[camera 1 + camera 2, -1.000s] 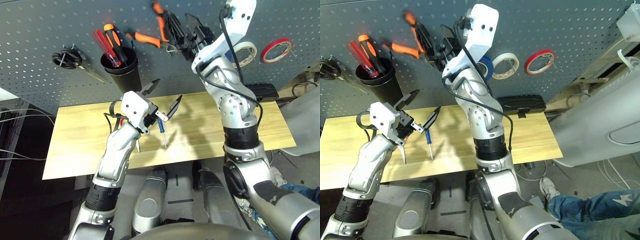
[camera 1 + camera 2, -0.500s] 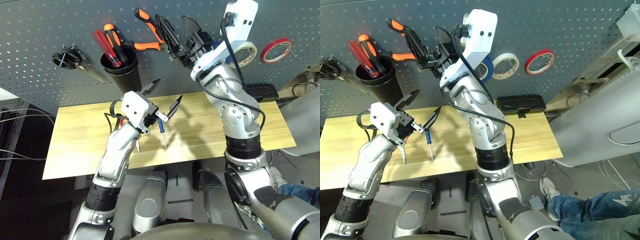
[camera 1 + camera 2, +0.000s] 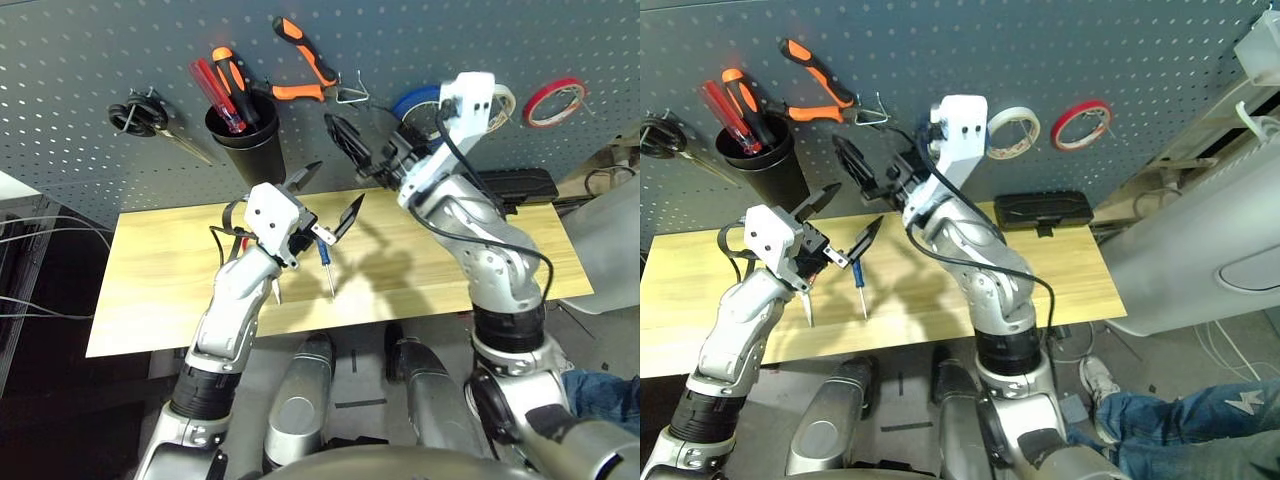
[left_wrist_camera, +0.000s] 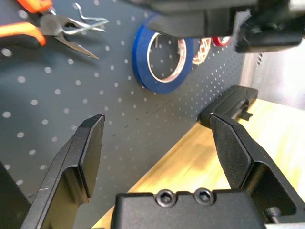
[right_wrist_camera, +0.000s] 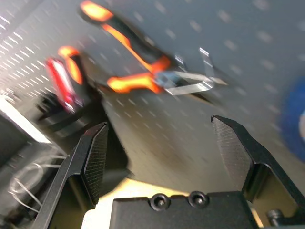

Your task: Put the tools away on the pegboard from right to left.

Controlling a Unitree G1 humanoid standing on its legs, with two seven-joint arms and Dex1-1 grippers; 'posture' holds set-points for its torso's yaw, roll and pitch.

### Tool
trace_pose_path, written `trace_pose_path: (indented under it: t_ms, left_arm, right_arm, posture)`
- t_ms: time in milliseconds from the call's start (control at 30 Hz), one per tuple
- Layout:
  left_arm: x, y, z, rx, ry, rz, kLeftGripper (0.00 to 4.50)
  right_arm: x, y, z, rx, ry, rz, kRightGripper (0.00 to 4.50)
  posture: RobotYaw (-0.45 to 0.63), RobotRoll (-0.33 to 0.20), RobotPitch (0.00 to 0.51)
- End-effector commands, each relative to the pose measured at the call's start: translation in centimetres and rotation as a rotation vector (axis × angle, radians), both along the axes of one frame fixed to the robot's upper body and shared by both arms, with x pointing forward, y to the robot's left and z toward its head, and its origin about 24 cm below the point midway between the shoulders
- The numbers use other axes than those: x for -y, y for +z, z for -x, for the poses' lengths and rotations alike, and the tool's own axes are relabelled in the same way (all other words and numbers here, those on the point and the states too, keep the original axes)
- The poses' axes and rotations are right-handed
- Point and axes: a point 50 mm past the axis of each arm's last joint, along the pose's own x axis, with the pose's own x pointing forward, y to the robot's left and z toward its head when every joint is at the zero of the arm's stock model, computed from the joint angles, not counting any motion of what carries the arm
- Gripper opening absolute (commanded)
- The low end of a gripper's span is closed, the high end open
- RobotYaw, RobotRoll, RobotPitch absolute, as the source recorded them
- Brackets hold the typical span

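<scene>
Our black two-fingered right claw hangs wide open and empty before the orange-and-black-handled pliers (hooked on our dark grey perforated metal pegboard).

pegboard: matt metal | tabletop: smooth wood | cup: blk plastic

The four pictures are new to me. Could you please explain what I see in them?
A humanoid robot faces a pegboard. Two pictures come from its head, one per eye; two come from its wrists, looking along the fingers.

The left hand and right hand are both open and hold nothing. On the wooden table lie a blue screwdriver and a black case. On the board hang orange-handled pliers, black-handled scissors and tape rolls; a cup holds two more handles.
</scene>
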Motion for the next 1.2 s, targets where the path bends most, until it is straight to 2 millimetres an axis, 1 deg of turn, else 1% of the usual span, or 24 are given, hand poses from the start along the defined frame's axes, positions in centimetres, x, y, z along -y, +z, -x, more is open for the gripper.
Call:
trace_pose_path:
  t_ms: [33, 100, 333, 400, 433, 500, 667, 767, 833, 933, 967, 1067, 1100, 1200]
  left_arm:
    - [0.3, -0.9, 0.0, -0.027, -0.017, -0.028, 4.5]
    - [0.3, -1.1, 0.0, -0.033, -0.02, -0.032, 4.5]
    - [0.5, -1.8, 0.0, -0.069, -0.044, -0.061, 4.5]
    - [0.6, -2.7, -0.2, -0.132, -0.056, -0.081, 4.5]
    - [0.7, -3.5, -0.3, -0.176, -0.067, -0.102, 4.5]
    - [0.8, -4.3, -0.3, -0.214, -0.08, -0.139, 4.5]
    - [0.8, -5.3, -0.7, -0.277, -0.058, -0.183, 4.5]
    - [0.6, -6.0, -1.8, -0.333, 0.01, -0.218, 4.5]
    - [0.5, -6.2, -2.3, -0.356, 0.037, -0.224, 4.5]
    - [0.0, -7.1, -3.7, -0.433, 0.107, -0.264, 4.5]
    - [-0.2, -7.3, -4.0, -0.452, 0.122, -0.272, 4.5]
    - [-0.8, -8.5, -5.1, -0.547, 0.159, -0.302, 4.5]
    - [-1.0, -9.0, -5.4, -0.602, 0.185, -0.281, 4.5]
    - [-1.4, -10.2, -6.1, -0.729, 0.258, -0.22, 4.5]
  right_arm:
    - [0.8, -1.2, 0.3, -0.05, -0.024, 0.016, 4.46]
    - [1.3, -2.4, 0.2, -0.104, -0.051, 0.019, 4.46]
    - [1.9, -5.1, 0.5, -0.22, -0.08, 0.029, 4.46]
    - [2.4, -6.3, 0.5, -0.264, -0.099, 0.035, 4.46]
    - [2.9, -7.1, 0.5, -0.3, -0.12, 0.038, 4.46]
    - [3.7, -8.2, 0.4, -0.342, -0.152, 0.043, 4.46]
    - [5.0, -9.2, 0.3, -0.364, -0.19, 0.074, 4.46]
    - [5.8, -10.3, 0.5, -0.403, -0.209, 0.102, 4.46]
    - [5.9, -10.7, 0.6, -0.417, -0.211, 0.104, 4.46]
    - [6.0, -11.5, 0.8, -0.451, -0.208, 0.113, 4.46]
    - [6.0, -11.7, 0.8, -0.456, -0.21, 0.116, 4.46]
    - [6.2, -12.5, 0.7, -0.48, -0.22, 0.133, 4.46]
    - [6.2, -12.6, 0.7, -0.483, -0.219, 0.138, 4.46]
    - [6.3, -12.8, 0.7, -0.483, -0.224, 0.139, 4.46]
  posture:
    - [0.22, 0.0, 0.257]
    - [0.21, 0.0, 0.255]
    - [0.21, 0.0, 0.255]
    - [0.21, 0.0, 0.255]
    - [0.21, 0.0, 0.255]
    - [0.21, 0.0, 0.252]
    - [0.21, 0.0, 0.25]
    - [0.2, 0.0, 0.254]
    - [0.2, 0.0, 0.259]
    - [0.2, 0.0, 0.281]
    - [0.2, 0.0, 0.281]
    - [0.2, 0.0, 0.299]
    - [0.19, 0.0, 0.306]
    - [0.18, 0.0, 0.295]
